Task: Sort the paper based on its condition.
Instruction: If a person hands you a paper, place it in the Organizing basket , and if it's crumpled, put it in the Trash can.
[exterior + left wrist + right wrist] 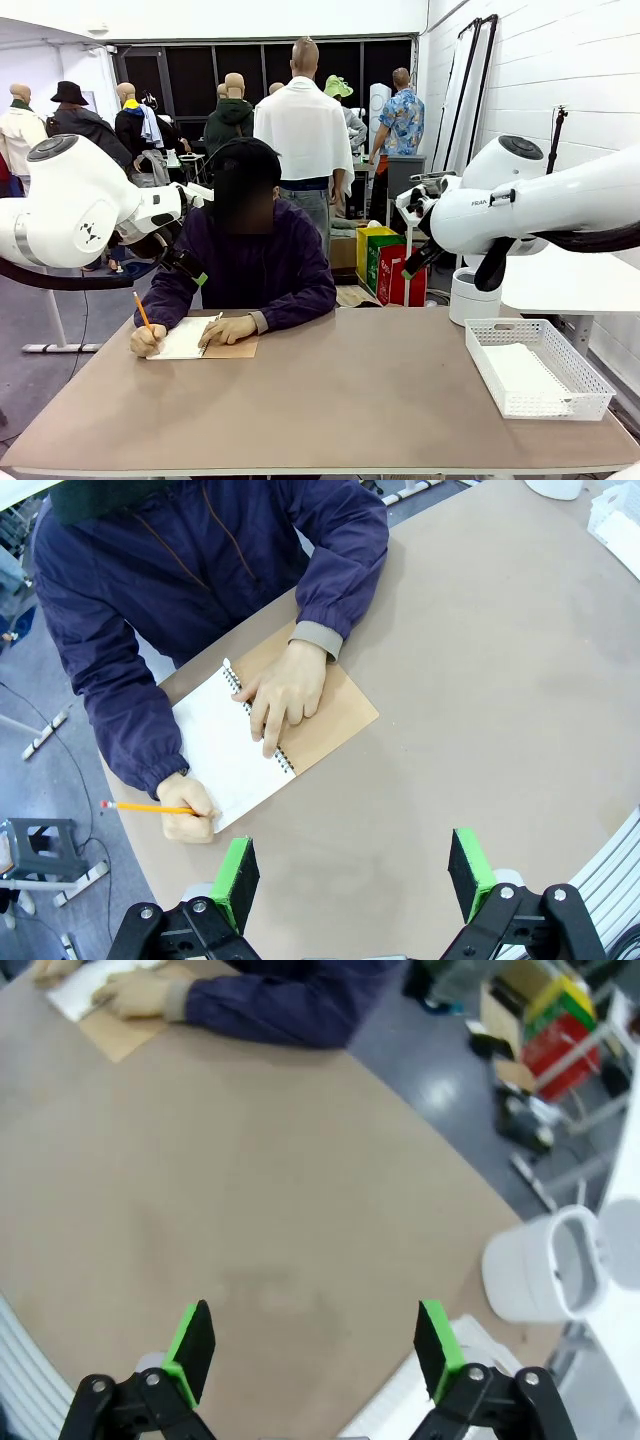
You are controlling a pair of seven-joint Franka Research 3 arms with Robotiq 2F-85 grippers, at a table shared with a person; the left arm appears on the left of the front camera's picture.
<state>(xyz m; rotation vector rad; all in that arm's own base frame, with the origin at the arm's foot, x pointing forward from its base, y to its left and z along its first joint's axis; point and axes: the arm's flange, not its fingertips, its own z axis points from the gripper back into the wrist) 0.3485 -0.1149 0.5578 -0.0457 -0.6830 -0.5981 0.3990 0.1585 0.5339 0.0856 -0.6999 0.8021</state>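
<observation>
At the far left of the table a person writes with a pencil (142,310) on the open page of a spiral notebook (188,338) with a brown cover, one hand flat on it. The left wrist view looks down on the notebook (225,755) and the pencil (150,807). My left gripper (350,880) hangs open and empty above the table, short of the notebook. My right gripper (315,1345) is open and empty too, high over bare table. A white sheet of paper (522,372) seems to lie flat in the tray.
A white mesh tray (540,408) stands at the table's right front. A white cylindrical bin (473,297) stands on the table's far right corner, and it appears as bin (540,1270) in the right wrist view. The person's arms rest along the far edge.
</observation>
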